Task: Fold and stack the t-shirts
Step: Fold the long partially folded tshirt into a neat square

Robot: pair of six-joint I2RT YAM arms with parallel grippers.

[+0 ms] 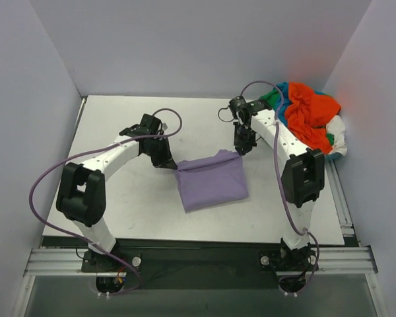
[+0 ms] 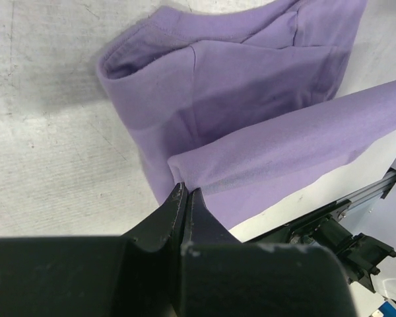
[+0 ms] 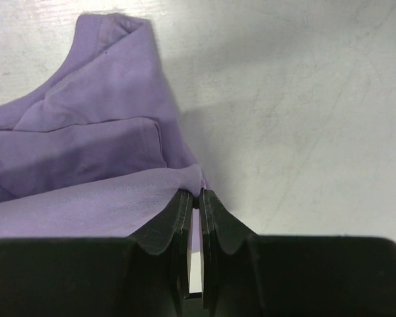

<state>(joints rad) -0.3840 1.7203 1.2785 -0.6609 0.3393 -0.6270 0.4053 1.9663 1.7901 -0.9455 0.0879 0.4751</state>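
The lavender-purple t-shirt point(image 1: 212, 182) lies partly folded in the middle of the table. My left gripper point(image 1: 172, 165) is shut on its far left corner, and the left wrist view shows the pinched hem point(image 2: 204, 173) raised above the lower layers. My right gripper point(image 1: 241, 150) is shut on the far right corner, and the right wrist view shows the cloth edge point(image 3: 185, 181) bunched between the jaws. The orange-red point(image 1: 308, 112), green point(image 1: 272, 98), teal-blue point(image 1: 283, 89) and white point(image 1: 338, 140) t-shirts lie in a heap at the back right.
The heap of shirts sits against the right wall behind the right arm. The white table point(image 1: 119, 191) ends at a metal rail point(image 1: 204, 259) in front. Walls close in on the left, back and right.
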